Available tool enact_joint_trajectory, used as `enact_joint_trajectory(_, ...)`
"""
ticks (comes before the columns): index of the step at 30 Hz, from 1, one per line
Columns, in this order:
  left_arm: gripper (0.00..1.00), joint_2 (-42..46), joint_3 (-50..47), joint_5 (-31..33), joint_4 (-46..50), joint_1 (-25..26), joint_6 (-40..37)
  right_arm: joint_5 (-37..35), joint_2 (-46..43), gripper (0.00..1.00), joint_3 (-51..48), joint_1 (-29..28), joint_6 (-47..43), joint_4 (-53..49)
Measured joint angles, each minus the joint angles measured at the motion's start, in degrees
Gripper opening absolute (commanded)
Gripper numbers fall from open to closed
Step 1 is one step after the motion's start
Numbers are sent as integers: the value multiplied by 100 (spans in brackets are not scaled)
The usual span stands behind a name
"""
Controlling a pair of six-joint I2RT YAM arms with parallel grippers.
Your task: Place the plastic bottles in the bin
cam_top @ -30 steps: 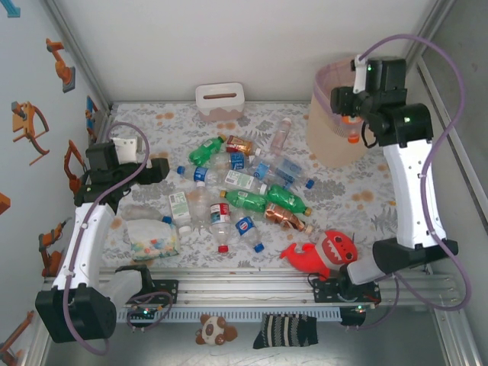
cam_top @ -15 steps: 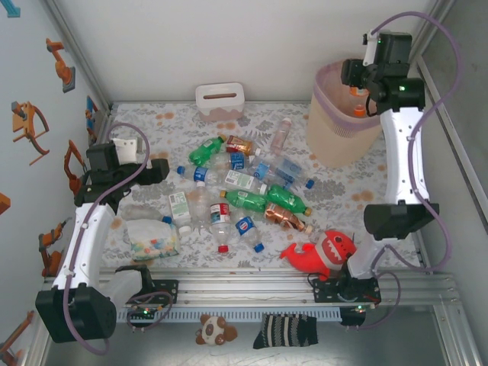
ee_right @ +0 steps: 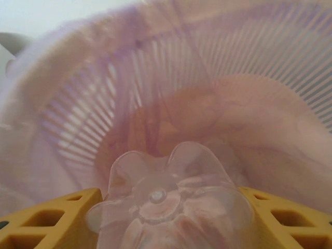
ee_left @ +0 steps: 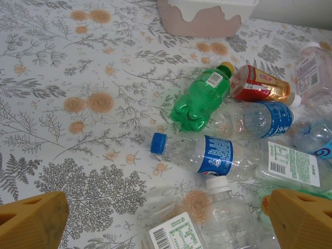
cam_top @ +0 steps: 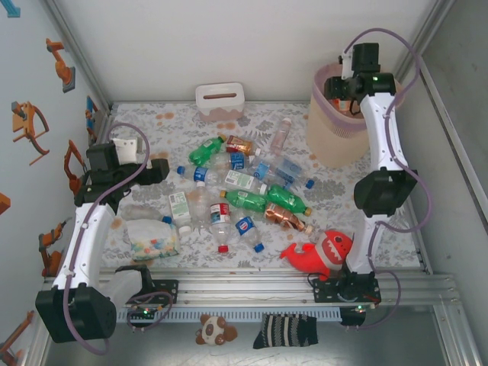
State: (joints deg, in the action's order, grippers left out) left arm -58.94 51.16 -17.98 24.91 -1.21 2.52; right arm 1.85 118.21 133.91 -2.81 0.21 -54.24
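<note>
**Overhead and wrist views.** The right gripper (cam_top: 345,97) is reaching to the far-right corner of the bench (cam_top: 152,122) and is hanging over the mouth of the bin (cam_top: 328,145). A pink liner (cam_top: 319,84) is folding over the bin's rim. The gripper's yellow fingers (ee_right: 46,223) are clamping a clear bottle (ee_right: 163,199) from both sides. The bottle's petal-shaped base is facing up toward the wrist camera, with the slatted wall and the liner-covered floor lying beneath it. Whether anything else is lying in the bin cannot be told past the bottle.

The left gripper (cam_top: 162,169) is hovering at the left side of the bench, its jaws spread wide and holding nothing. The other plastic bottles (cam_top: 244,187) are lying on their sides in a loose pile at mid-bench, well apart from the bin. A green bottle (ee_left: 199,98) and a blue-capped bottle (ee_left: 199,154) are lying in front of the left gripper. A white box (cam_top: 219,101) is standing at the far edge.
</note>
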Motion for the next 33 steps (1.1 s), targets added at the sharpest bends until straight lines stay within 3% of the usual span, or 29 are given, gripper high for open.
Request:
enact_joint_trajectory(11,98,-13,-9,-7,-2,0,0,654,39,46,-13,15,686,-293)
enact_joint_trajectory(23,98,-33,-17,-11,-2,0,0,1198,437,45,133,74,1635,96)
enact_joint_trajectory(33,98,-96,-17,-103,-2,0,0,820,883,48,155,164,1270,-76)
